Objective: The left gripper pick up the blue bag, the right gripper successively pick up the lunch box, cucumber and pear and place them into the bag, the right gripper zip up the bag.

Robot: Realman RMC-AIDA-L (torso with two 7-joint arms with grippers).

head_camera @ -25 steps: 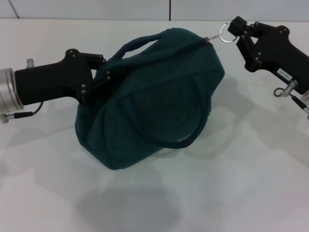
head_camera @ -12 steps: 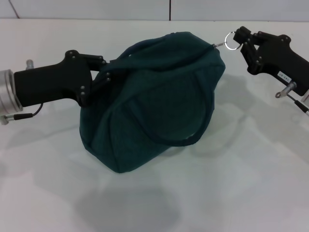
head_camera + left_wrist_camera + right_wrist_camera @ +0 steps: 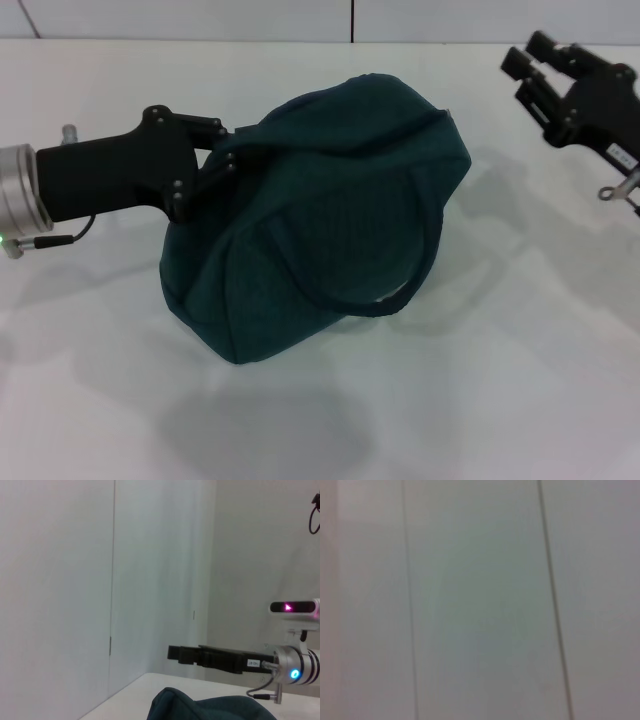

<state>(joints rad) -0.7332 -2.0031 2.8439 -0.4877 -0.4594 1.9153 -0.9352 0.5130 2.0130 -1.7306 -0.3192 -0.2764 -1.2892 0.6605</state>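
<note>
The blue bag (image 3: 320, 220) hangs tilted over the white table, closed along its top, one loop handle lying across its front. My left gripper (image 3: 226, 150) is shut on the bag's upper left end and holds it up. My right gripper (image 3: 528, 72) is open and empty at the far right, apart from the bag's right end. The zipper's ring pull does not show. In the left wrist view the bag's top (image 3: 210, 709) is at the lower edge and the right gripper (image 3: 172, 653) reaches in behind it. The lunch box, cucumber and pear are out of view.
The white table (image 3: 480, 400) lies under and around the bag, with the bag's shadow in front. A pale panelled wall (image 3: 480, 600) fills the right wrist view. The robot's right wrist camera (image 3: 295, 607) shows in the left wrist view.
My right gripper has let go of the zipper's ring pull, opened and drawn back to the right. The bag's right end has sagged a little. My left gripper still holds the bag.
</note>
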